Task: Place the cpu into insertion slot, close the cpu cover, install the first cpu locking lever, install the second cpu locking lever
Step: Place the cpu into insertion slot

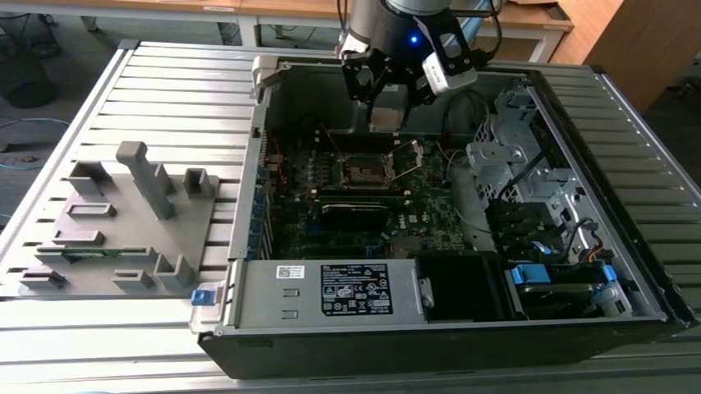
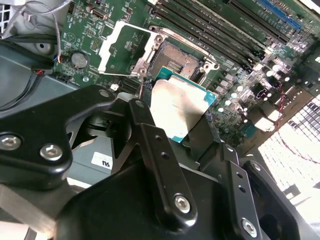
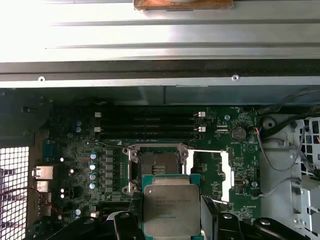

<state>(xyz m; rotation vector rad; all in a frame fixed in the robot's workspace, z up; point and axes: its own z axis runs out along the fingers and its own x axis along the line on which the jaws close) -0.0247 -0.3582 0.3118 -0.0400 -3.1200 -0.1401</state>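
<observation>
While you are reading this entry, the gripper [image 1: 386,105] is hanging inside the open computer case [image 1: 570,271], above the far part of the motherboard [image 1: 328,222] in the exterior view. Item one, the gripper [image 2: 172,119]: its black fingers [image 2: 150,140] are clamping the cpu [image 2: 180,106] by two opposite edges, so the claw is closing narrowly on the chip. Item two, the cpu [image 3: 171,210]: you are seeing its dull metallic top facing up in both wrist views, held level above the board, near the socket and not yet seated. Item three, the insertion slot [image 3: 157,167]: it is lying uncovered, dark inside its silvery rim [image 2: 175,59], and you are finding it near the middle of the board in the exterior view [image 1: 365,171]. Item four, the cpu cover [image 3: 212,172]: it is lying swung open just beside the slot, with green board showing through its window [image 2: 125,47]. Item five, memory slots [image 3: 147,125] are running beside the socket. Item six, a coin battery [image 2: 78,60] is sitting near the open cover. Item seven, a grey fixture [image 1: 121,222] is resting on the slatted table [image 1: 164,74] at the exterior view's left.
</observation>
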